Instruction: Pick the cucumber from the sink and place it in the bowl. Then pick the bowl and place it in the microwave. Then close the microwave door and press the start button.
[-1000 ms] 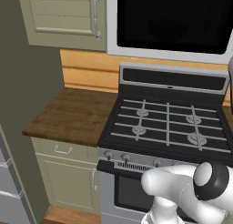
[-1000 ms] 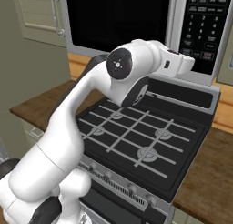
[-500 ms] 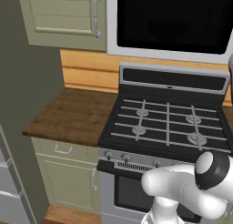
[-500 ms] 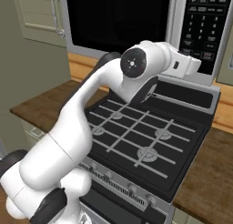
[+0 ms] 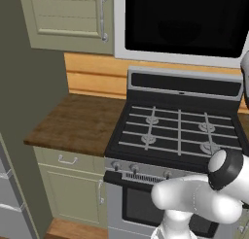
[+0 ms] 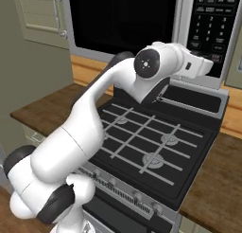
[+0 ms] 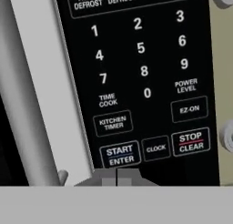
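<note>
gripper shut, the two tips pressed together at bottom centre of the hand view, nothing held. tips sit just under the start button; cannot tell if they touch it. clock key just right of start, stop/clear key further right, number keys above.

microwave door closed, black glass at the top of the right base view, its silver handle running down the left of the hand view beside the keypad. in the left base view the microwave takes the upper right and a faint round shape shows through the glass, cannot tell what. bowl and cucumber not made out.

arm reaches from lower left of the right base view up to the keypad at upper right, wrist close against the panel. stove sits below it, centre of both base views, burners bare. wood counter left of the stove is bare, more counter at lower right of the right base view. green cabinet at upper left. open room above the stove grates and over the left counter; tight at the panel, handle close on the left of the tips.
</note>
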Motion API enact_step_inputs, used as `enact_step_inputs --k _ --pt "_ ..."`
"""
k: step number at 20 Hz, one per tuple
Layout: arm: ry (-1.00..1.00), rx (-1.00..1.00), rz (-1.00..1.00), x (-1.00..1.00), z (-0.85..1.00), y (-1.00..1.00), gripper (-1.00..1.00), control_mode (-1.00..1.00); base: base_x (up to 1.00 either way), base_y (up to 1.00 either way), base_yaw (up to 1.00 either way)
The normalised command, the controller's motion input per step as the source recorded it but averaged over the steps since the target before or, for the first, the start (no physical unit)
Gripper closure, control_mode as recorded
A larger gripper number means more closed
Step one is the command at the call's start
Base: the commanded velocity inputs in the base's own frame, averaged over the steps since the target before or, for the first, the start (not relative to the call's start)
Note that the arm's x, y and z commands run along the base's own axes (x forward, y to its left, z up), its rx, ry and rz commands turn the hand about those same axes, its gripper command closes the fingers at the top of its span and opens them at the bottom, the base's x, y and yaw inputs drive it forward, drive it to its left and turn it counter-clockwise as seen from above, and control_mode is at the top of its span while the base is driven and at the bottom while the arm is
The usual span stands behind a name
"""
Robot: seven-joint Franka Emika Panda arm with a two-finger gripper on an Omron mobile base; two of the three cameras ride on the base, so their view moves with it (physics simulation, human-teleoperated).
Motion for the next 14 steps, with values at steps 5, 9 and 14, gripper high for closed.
enact_step_inputs --k 5,9,14 --pt "0.00 0.00 0.00 0.20 0.00 -0.14 1.00 -1.00 0.00 0.00 0.00" --pt "0.00 0.00 0.00 0.18 -0.02 -0.05 1.00 -1.00 0.00 0.00 0.00" --pt "0.00 0.02 0.02 0.12 -0.10 -0.02 1.00 -1.00 0.00 0.00 0.00"
